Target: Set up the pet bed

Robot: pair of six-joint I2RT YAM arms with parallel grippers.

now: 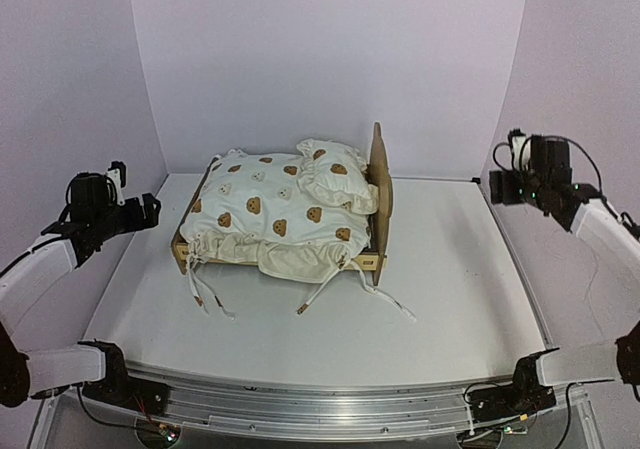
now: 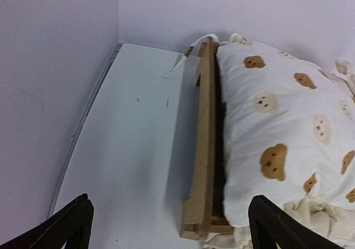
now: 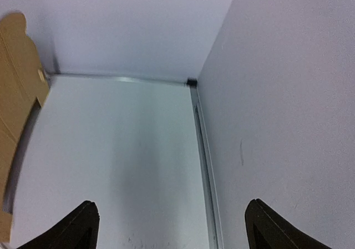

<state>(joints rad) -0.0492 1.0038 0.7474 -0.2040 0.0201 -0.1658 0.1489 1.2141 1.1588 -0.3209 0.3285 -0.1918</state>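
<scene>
Two arms flank one white bench (image 1: 450, 269), and you have nothing in either set of jaws. The pet bed (image 1: 380, 184) stands on the bench a little toward 12 o'clock from its middle, with its eared headboard upright at the 3 o'clock end. A cream bear-print cushion (image 1: 270, 214) covers the frame and spills over the rail at 6 o'clock. A ruffled pillow (image 1: 335, 174) lies on it against the headboard. Loose ties (image 1: 385, 299) trail from the cushion onto the bench at 6 o'clock.

Your left jaws, on the left arm (image 1: 60, 249), hang at 9 o'clock of the bed, well apart from it. In the left wrist view the bed's end rail (image 2: 204, 149) lies ahead between the two dark fingers (image 2: 72, 227), which stand wide and touch nothing.

Your right jaws, on the right arm (image 1: 600, 224), hang at 3 o'clock of the bed, also well apart. In the right wrist view the fingers (image 3: 83, 227) stand wide and empty, with the headboard's edge (image 3: 16, 77) at 9 o'clock.
</scene>
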